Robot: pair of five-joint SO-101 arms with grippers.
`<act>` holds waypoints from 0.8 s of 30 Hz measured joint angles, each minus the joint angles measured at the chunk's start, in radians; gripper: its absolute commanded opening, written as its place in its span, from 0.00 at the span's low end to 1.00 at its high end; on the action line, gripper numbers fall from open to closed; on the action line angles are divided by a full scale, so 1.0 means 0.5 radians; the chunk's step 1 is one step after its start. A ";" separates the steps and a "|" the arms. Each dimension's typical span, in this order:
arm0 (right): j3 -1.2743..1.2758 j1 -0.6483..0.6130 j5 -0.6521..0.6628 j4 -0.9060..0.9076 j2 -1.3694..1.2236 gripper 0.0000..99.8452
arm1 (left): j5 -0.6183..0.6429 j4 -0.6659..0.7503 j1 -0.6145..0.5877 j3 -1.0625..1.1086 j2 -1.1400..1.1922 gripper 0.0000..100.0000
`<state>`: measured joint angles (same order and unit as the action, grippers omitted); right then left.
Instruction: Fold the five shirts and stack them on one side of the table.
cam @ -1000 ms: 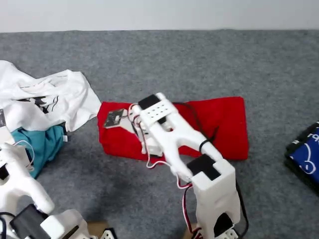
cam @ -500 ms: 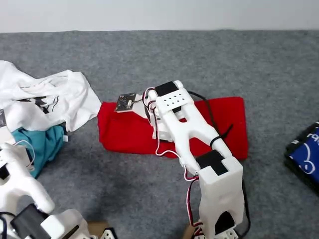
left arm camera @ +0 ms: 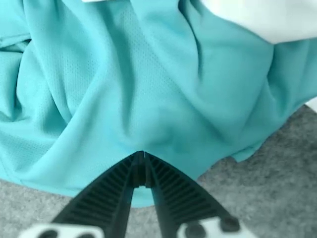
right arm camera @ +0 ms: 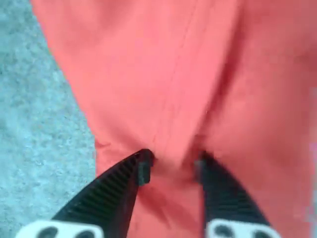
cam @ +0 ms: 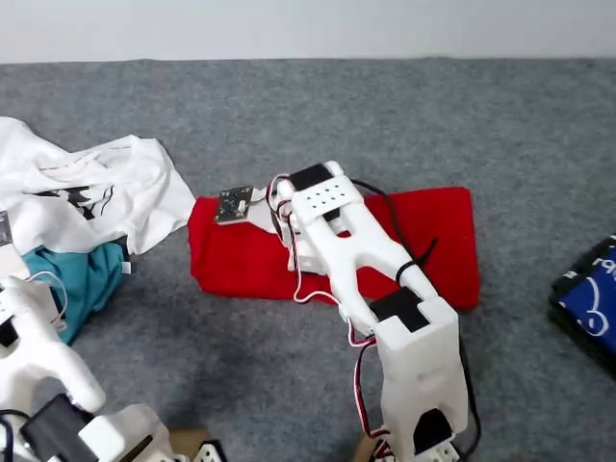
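A red shirt (cam: 433, 241) lies folded into a flat band at the middle of the grey table. My right arm stretches over its left half, and the right gripper (cam: 294, 258) is down at the cloth. In the right wrist view the right gripper (right arm camera: 173, 162) is open, its tips resting on the red shirt (right arm camera: 148, 74) with a ridge of fabric between them. My left gripper (left arm camera: 143, 157) is shut just over a crumpled teal shirt (left arm camera: 124, 89), with nothing seen between its fingers. The teal shirt (cam: 82, 279) lies at the left, partly under a rumpled white shirt (cam: 96, 192).
A blue and black shirt (cam: 592, 298) lies folded at the right edge. The left arm's base (cam: 38, 375) stands at the near left corner. Bare grey carpet (cam: 385, 115) runs along the far side and in front of the red shirt.
The right arm swung away from me and to the right over the red shirt, then came back a little to the left. The red shirt's near left edge has drawn in. The left arm kept still.
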<state>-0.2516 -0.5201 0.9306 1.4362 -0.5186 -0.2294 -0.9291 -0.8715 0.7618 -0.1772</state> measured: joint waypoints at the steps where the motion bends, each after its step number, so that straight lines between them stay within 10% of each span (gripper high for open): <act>1: -0.064 0.000 -0.012 0.043 0.000 0.32 | 0.000 0.000 0.000 0.000 0.000 0.00; 12: -0.586 -0.015 -0.034 0.439 0.086 0.31 | 0.006 -0.150 0.028 -0.098 0.000 0.00; 24: -0.611 0.270 -0.718 0.623 0.092 0.01 | 0.000 -0.868 0.528 -0.813 0.000 0.00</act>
<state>-0.5570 -0.3851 0.5715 1.7476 -0.4726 -0.2294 -1.3633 -0.6076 0.3552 -0.1772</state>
